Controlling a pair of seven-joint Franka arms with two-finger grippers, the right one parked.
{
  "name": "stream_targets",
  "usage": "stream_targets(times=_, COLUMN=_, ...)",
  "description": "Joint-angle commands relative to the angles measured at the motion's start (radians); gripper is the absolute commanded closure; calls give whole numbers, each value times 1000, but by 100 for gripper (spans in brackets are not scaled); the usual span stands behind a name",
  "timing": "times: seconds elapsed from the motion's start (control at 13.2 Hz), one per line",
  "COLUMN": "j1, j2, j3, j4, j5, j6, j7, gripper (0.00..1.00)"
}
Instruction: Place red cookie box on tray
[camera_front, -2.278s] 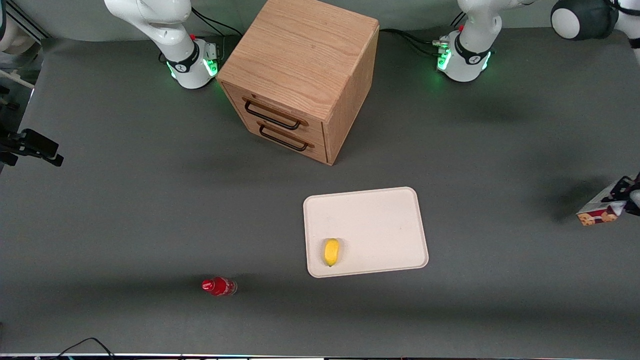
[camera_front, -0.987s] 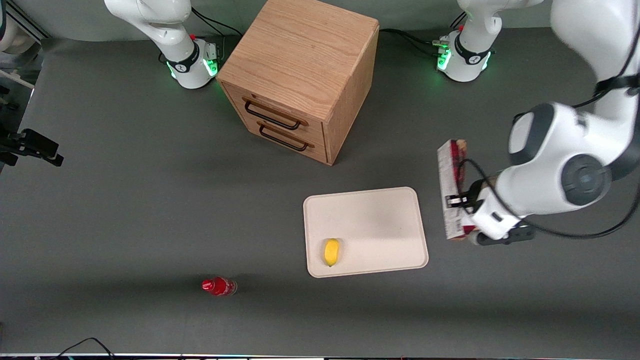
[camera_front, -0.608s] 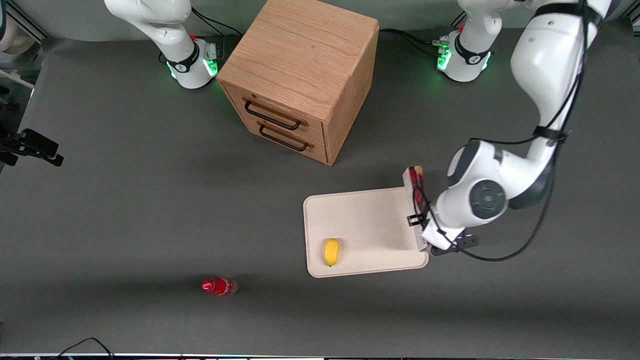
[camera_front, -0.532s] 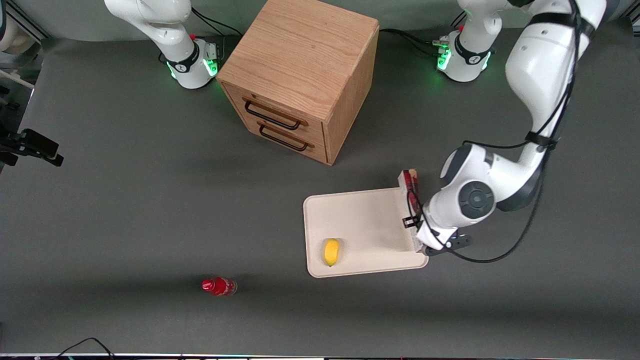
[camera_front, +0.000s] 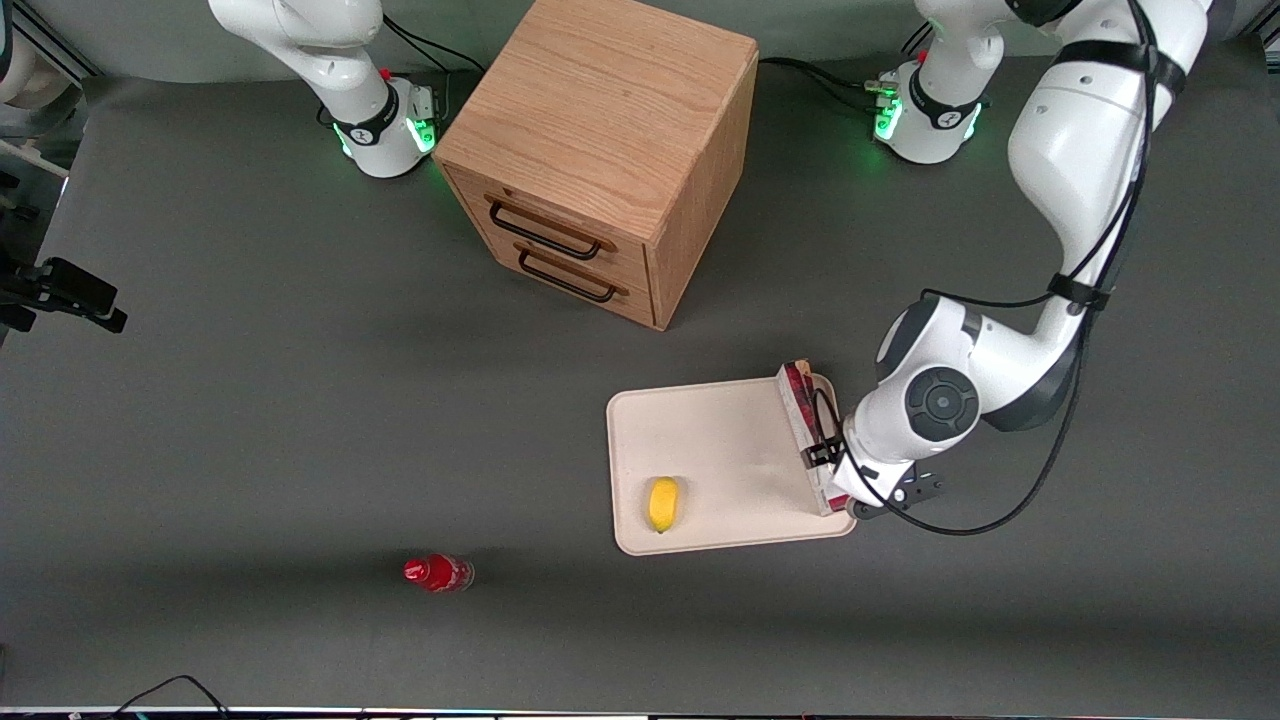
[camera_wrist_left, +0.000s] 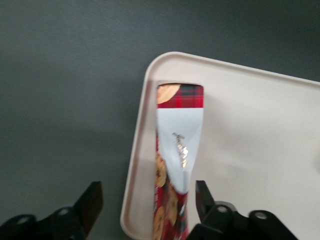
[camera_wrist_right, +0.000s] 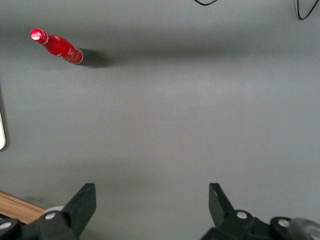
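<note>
Dark-red cookie box (camera_front: 800, 420) stands on its narrow long side on the cream tray (camera_front: 720, 440), just inside the rim at the working arm's end, running along the tray's short side. The left gripper (camera_front: 825, 465) hangs low over the box, with its fingers (camera_wrist_left: 92, 197) spread wide and not clamping it. One finger is close beside the box's face and the other is well apart from it, over the table. A yellow banana (camera_front: 662, 504) lies on the tray, near the edge closest to the front camera.
</note>
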Motion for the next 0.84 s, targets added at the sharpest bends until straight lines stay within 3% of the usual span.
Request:
stream_targets(times=0.0, j1=9, j2=-138, j3=19, j4=-6, j5=-79, j6=-203, j7=107, gripper=0)
stream_targets(times=0.23, j1=9, j2=-320, j3=155, j4=-7, j5=-214, j6=-404, j7=336, gripper=0)
stream_targets(times=0.61, j1=10, j2=-575, j3=326, j4=-35, j5=-228, j6=-662, j7=603, gripper=0)
stream_targets(times=0.76, j1=9, j2=-695, j3=381, j4=-117, j5=-236, j6=-672, j7=658, gripper=0)
